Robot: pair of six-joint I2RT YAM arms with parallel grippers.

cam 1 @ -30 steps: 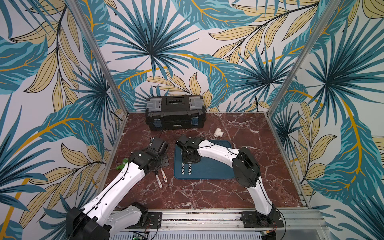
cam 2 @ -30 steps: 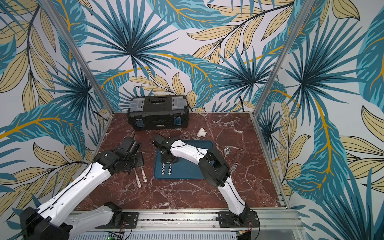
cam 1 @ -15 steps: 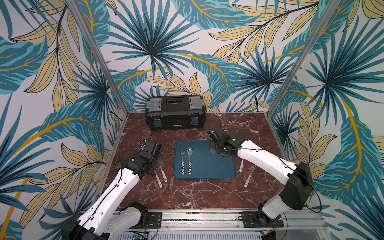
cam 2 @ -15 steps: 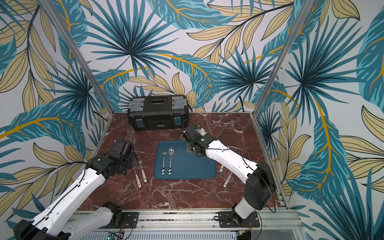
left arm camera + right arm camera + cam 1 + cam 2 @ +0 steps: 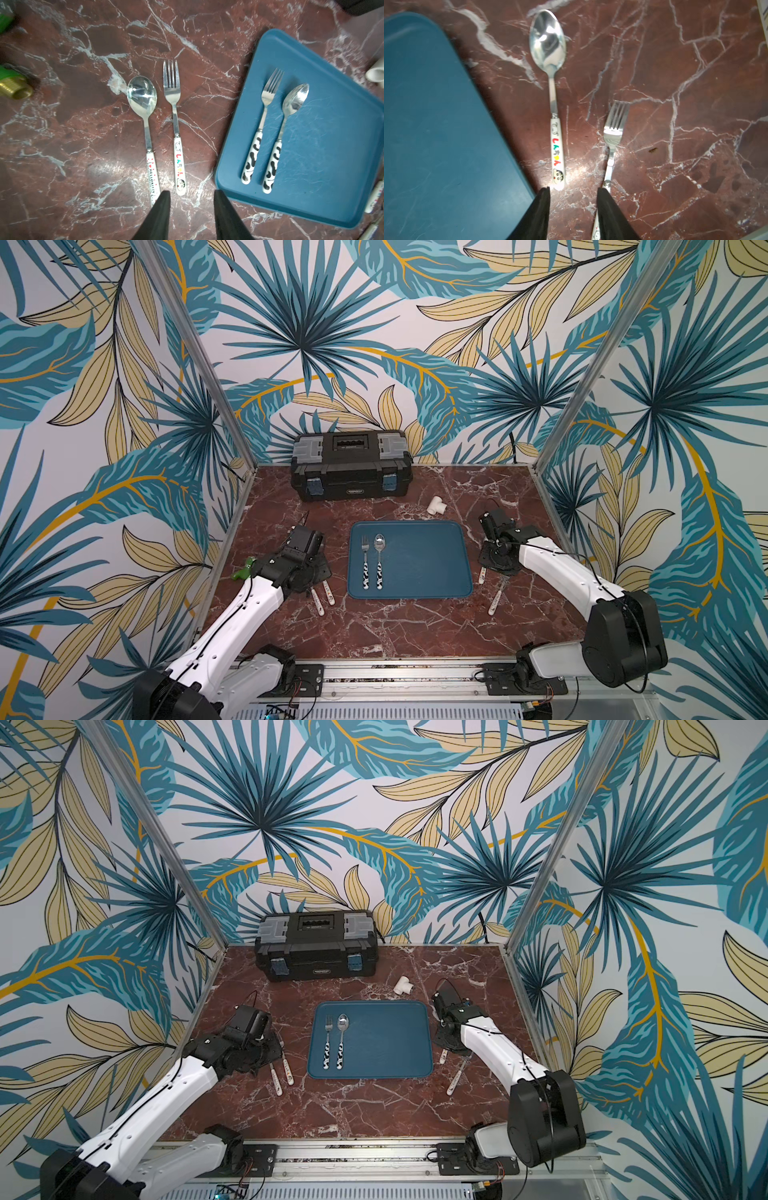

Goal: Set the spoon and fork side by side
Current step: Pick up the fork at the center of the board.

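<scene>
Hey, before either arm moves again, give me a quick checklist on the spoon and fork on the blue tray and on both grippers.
1. The cow-pattern fork and spoon lie side by side on the tray, heads the same way: ok.
2. Both sit inside the tray rim: ok.
3. The left gripper is open, nothing between its fingers: ok.
4. The right gripper is open, nothing between its fingers: ok.
5. The right gripper is clear of the loose fork on the table: cannot tell; its handle passes behind one finger in the wrist view.
</scene>
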